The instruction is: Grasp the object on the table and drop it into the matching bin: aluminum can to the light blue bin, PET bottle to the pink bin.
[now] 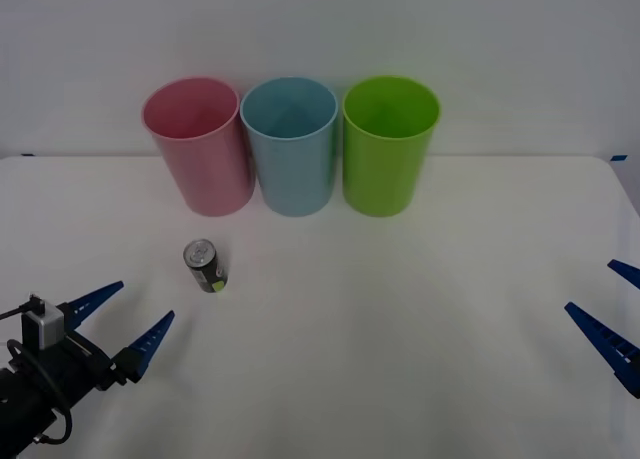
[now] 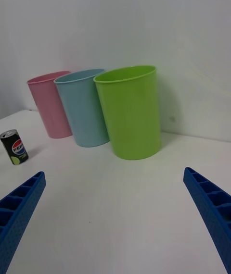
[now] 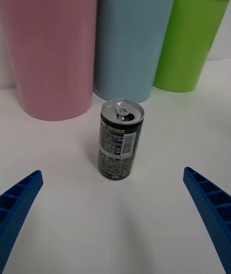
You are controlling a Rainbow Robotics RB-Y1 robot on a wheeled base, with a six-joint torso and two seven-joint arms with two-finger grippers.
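Your left gripper [image 1: 130,324], fingers spread wide at the frame's lower left, sits nearest the aluminum can [image 1: 205,266], which stands upright on the table [image 1: 400,309] just ahead, left of centre.

The aluminum can [image 3: 120,139] looks like glossy dark metal with a silver top; the light blue bin [image 3: 130,43] is smooth plastic.

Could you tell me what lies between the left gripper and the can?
Nothing: bare table separates the left gripper from the can, per the left wrist view.
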